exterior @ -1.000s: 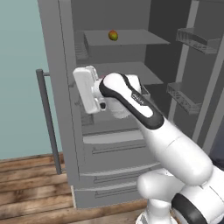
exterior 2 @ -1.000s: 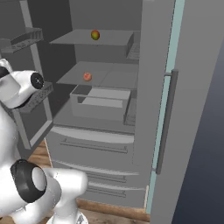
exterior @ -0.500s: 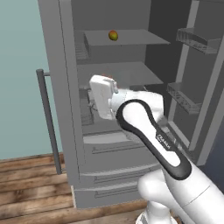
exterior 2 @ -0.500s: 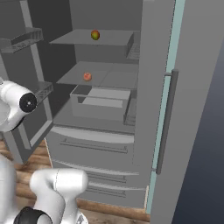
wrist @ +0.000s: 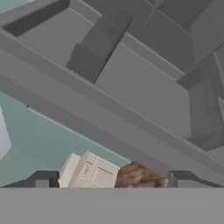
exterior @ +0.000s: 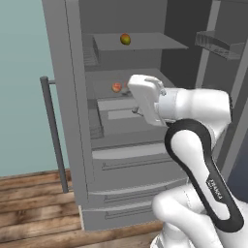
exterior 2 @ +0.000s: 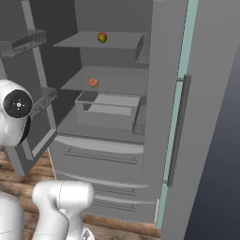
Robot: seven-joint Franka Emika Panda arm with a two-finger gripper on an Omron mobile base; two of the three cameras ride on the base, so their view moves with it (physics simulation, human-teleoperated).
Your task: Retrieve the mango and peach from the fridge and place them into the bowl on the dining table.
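The grey fridge (exterior: 77,145) stands open in front of me. On its top shelf lies the yellow-green, red-blushed mango (exterior: 125,39) (exterior 2: 102,37). The pinkish-red peach (exterior: 116,87) (exterior 2: 93,82) rests on the middle shelf below. My gripper (exterior: 138,107) hovers in front of the middle shelf, just right of the peach and apart from it. In the hand view the gripper (wrist: 113,178) is open, its dark tips wide apart with nothing between them. The bowl and the dining table are out of view.
Both fridge doors stand open, the left one with a bar handle (exterior: 53,131), the right one too (exterior 2: 178,126). Wire door bins (exterior: 218,43) (exterior 2: 28,40) jut out. A grey crisper box (exterior 2: 110,110) sits under the peach's shelf, drawers (exterior: 131,160) below, wooden floor (exterior: 29,208).
The arm has swung its hand to the right, from the fridge's left edge to in front of the middle shelf near the peach. The jaws have opened wider. The fruits have not moved.
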